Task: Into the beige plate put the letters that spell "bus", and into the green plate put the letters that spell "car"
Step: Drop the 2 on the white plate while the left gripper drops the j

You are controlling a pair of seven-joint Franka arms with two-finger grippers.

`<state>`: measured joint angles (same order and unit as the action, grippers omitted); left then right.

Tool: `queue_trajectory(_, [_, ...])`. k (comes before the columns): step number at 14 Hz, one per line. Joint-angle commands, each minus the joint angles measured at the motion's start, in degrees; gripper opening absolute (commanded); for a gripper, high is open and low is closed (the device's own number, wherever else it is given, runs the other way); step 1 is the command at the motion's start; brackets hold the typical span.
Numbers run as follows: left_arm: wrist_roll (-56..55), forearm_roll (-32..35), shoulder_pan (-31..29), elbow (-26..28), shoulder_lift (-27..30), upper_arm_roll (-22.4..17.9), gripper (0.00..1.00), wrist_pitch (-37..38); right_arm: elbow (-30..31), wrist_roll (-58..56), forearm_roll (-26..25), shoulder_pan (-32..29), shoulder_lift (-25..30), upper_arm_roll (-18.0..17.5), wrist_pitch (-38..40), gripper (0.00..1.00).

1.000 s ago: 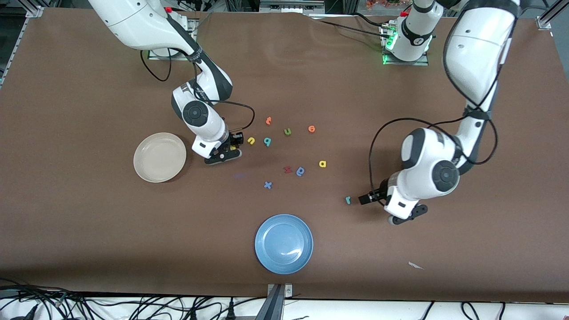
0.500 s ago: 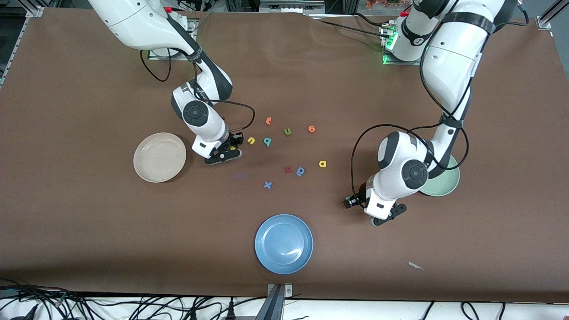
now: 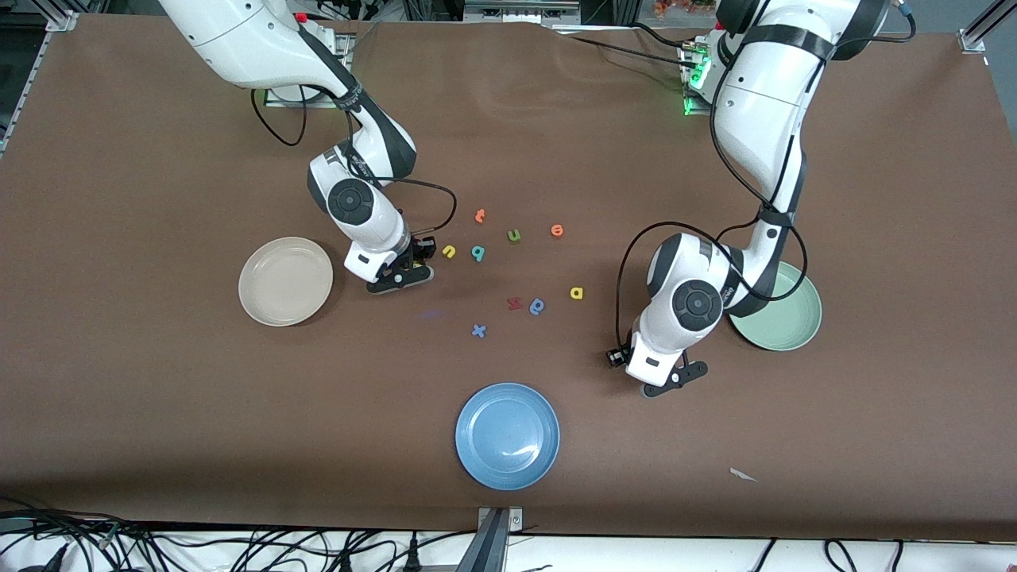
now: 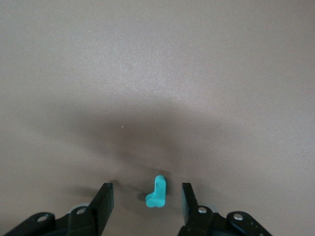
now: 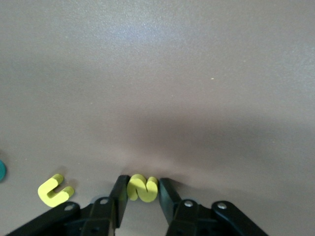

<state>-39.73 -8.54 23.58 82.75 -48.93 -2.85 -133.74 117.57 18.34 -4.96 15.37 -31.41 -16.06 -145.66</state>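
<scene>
Right gripper [image 5: 143, 194] down at the table, fingers [image 5: 119, 192] clamped on the yellow s [image 5: 142, 188], pads touching it on both sides. Just beside that grip, toward the left arm's end: the yellow u [image 5: 54, 190], flat on the brown table [image 3: 159, 413], apart from the fingers. Next along the same way, the teal looped letter with a stem [image 3: 477, 253]. On the opposite flank of this gripper, toward the right arm's end of the table: the beige plate [image 3: 285, 280], near, with nothing in it.

Left gripper [image 4: 146, 202] low over the table, fingers [image 4: 104, 198] parted and standing either side of the teal r [image 4: 157, 192], not touching it. Flat on the table between them, that r, hidden under the wrist in the front view. Close by toward the left arm's end: the green plate [image 3: 783, 318], part covered by the arm, nothing seen in the part that shows. Toward the right arm's end and farther from the front camera than this gripper: the yellow a [image 3: 577, 293].

Between the two grippers, the loose scatter: a darker blue looped letter [image 3: 537, 306] beside a red letter [image 3: 515, 303], a blue x [image 3: 478, 330] nearer the front camera, a green u [image 3: 514, 235], an orange letter [image 3: 480, 214] and an orange round letter [image 3: 557, 230] farthest from it. Nearer the front camera than both grippers: the blue plate [image 3: 507, 435]. No teal c made out anywhere in view.
</scene>
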Motion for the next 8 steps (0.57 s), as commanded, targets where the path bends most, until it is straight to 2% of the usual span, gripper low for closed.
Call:
queue_trajectory(1, [-0.2,-0.6,1.1,-1.9,-1.8,-1.3,0.63,0.1,0.8,1.1,-1.1,0.1,-0.1,0.2,-0.9,0.24])
queue_trajectory(4, [-0.3,2.6,1.1,-2.8,-2.3,-1.2,0.61,0.1,0.9,0.3,-1.3,-0.1,3.3,0.6,2.9,0.22])
queue_trajectory(8, [-0.3,2.6,1.2,-3.2,-2.5,-1.2,0.47,0.1,0.8,-5.0,-0.8,-2.9,11.3,0.8,14.4,0.22])
